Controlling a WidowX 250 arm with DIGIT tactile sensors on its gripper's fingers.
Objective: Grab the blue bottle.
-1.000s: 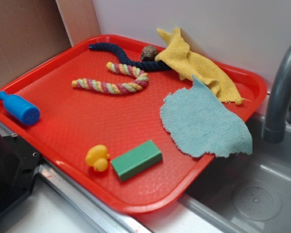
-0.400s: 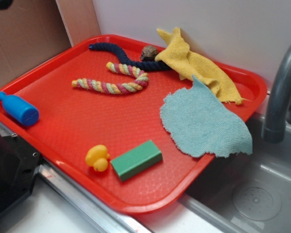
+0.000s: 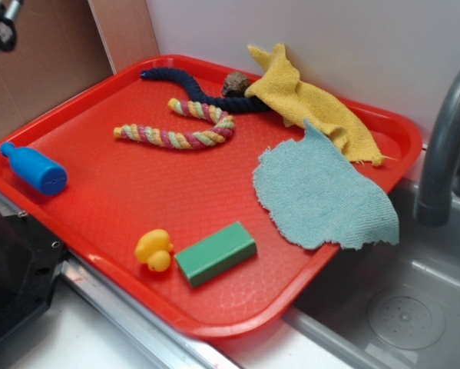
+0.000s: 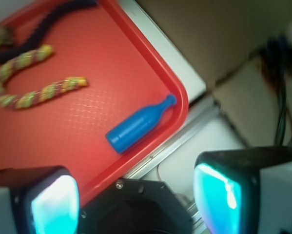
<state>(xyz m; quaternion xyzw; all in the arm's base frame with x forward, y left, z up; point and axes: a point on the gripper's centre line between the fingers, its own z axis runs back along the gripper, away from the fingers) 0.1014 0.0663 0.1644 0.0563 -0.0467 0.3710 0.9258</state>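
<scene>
One small bright blue plastic bottle (image 3: 34, 169) lay on its side at the far-left corner of the red plastic tray (image 3: 122, 207), its narrow neck and cap pointing toward the raised rim and nearly touching it. The claw (image 4: 136, 200) hung above and to the left of that corner, well clear of the bottle, spread wide and holding nothing; in the exterior view only a dark scrap of it showed at the top-left edge.

The likeliest trouble, as I judged it, was the rim: a finger coming down on the cap side could land on the tray's lip or wedge between lip and bottle. The round body could also roll or skid away if one finger touched first, and a pinch on the thin neck would probably slip.

Open room lay to the right of the bottle, where bare tray stretched toward the multicoloured twisted rope (image 3: 180, 127). A yellow rubber duck (image 3: 153, 249) and green block (image 3: 216, 252) sat close together, near the front edge.
</scene>
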